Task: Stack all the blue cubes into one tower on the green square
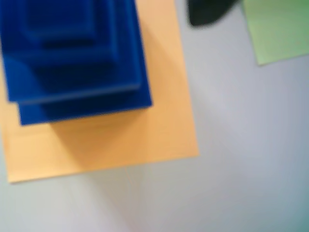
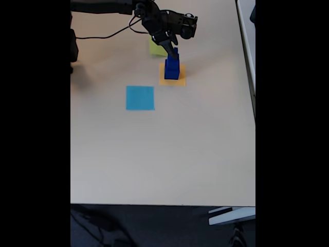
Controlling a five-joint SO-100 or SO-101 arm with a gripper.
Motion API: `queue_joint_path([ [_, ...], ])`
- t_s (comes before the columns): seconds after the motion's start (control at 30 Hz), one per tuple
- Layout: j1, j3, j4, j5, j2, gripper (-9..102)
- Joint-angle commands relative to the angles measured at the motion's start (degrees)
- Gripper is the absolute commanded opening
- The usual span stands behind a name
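Stacked already: three blue cubes [image 2: 171,67] in one tower, large at the bottom and small on top, upper middle of the fixed view and upper left of the wrist view [image 1: 72,58]. Wrong base, though, judging by colour: standing on the orange square [image 2: 172,80], not on the green square [image 2: 156,49], which lies just up and left of the tower in the fixed view and at the upper right corner of the wrist view [image 1: 277,29]. Nothing on the green one as far as visible, though partly hidden by the arm. Gripper [image 2: 170,45] right above the top of the tower; about half open; cannot tell whether gripping the top cube. Light blue square [image 2: 140,98] lower left on the table [image 2: 164,154], bare. Left to do, probably: all of it, moving the three cubes across and rebuilding on green.
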Motion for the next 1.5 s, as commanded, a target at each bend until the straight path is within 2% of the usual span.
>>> queue_joint_path([
  [0.0,1.0,-0.6,-1.7,-1.3,4.3,24],
  [0.53,0.8,0.2,-3.1,-1.5,5.6,24],
  [0.93,2.2,-1.4,1.9,-3.8,8.2,24],
  [1.47,2.0,-3.2,2.5,-3.9,6.7,25],
])
